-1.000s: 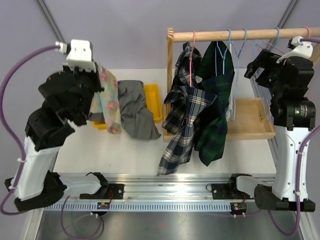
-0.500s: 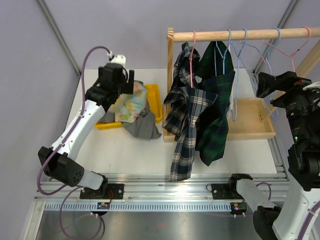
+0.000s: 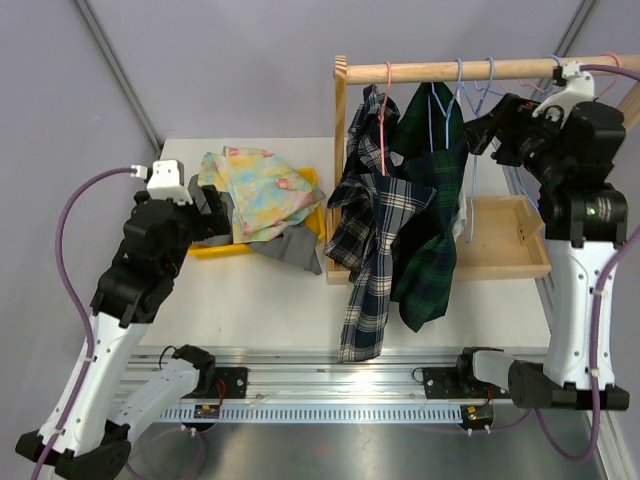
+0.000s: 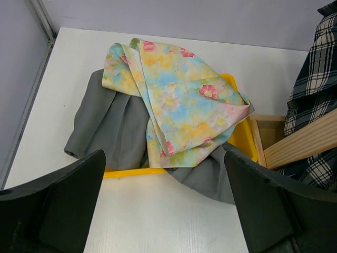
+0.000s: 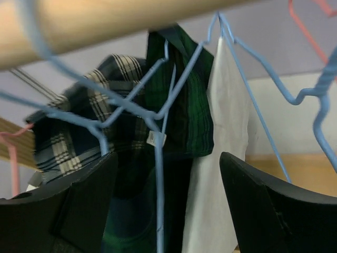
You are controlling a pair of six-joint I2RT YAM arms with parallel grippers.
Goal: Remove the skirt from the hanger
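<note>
Left tool [image 4: 164, 208] spread, empty; skirt [image 4: 179, 105] spills over the bin's [image 4: 131, 172] 3 o'clock edge, open desk [image 3: 260, 300] at 6. Right tool [image 5: 166, 211] spread, empty, facing the hanger [image 5: 159, 174].

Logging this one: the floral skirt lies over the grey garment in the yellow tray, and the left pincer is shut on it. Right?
Not quite. The left pincer is open and holds nothing; the left wrist view shows its fingers spread wide, short of the cloth. The floral skirt does lie over the grey garment in the yellow tray.
</note>
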